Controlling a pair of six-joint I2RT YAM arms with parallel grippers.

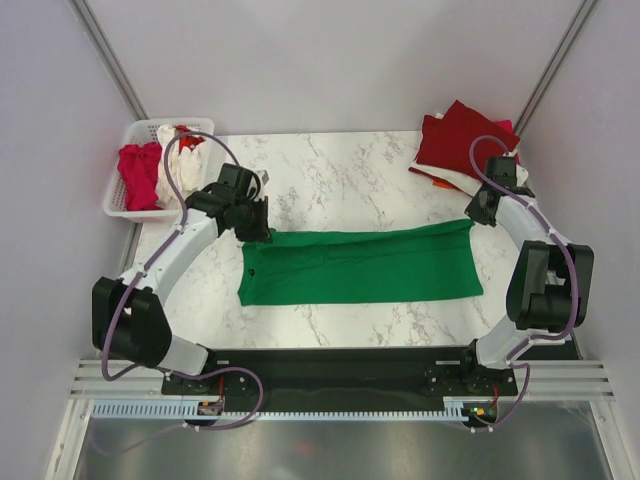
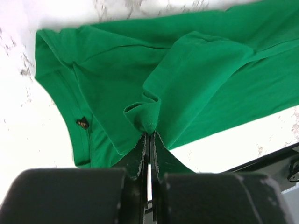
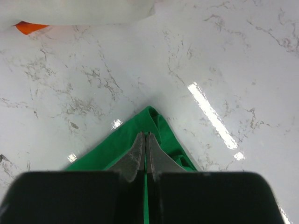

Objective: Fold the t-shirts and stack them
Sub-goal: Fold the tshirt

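Observation:
A bright green t-shirt lies folded lengthwise into a long band across the marble table. My left gripper is shut on the band's far left corner; in the left wrist view a bunched fold of green cloth sits pinched at the fingertips. My right gripper is shut on the band's far right corner, where green cloth peaks just past the closed fingers. A dark red t-shirt tops a pile at the back right. Magenta and white shirts fill the basket.
A white slatted basket stands off the table's back left corner. The back-right pile also shows white and orange cloth under the dark red shirt. A black base rail runs along the near edge. Grey walls close in both sides.

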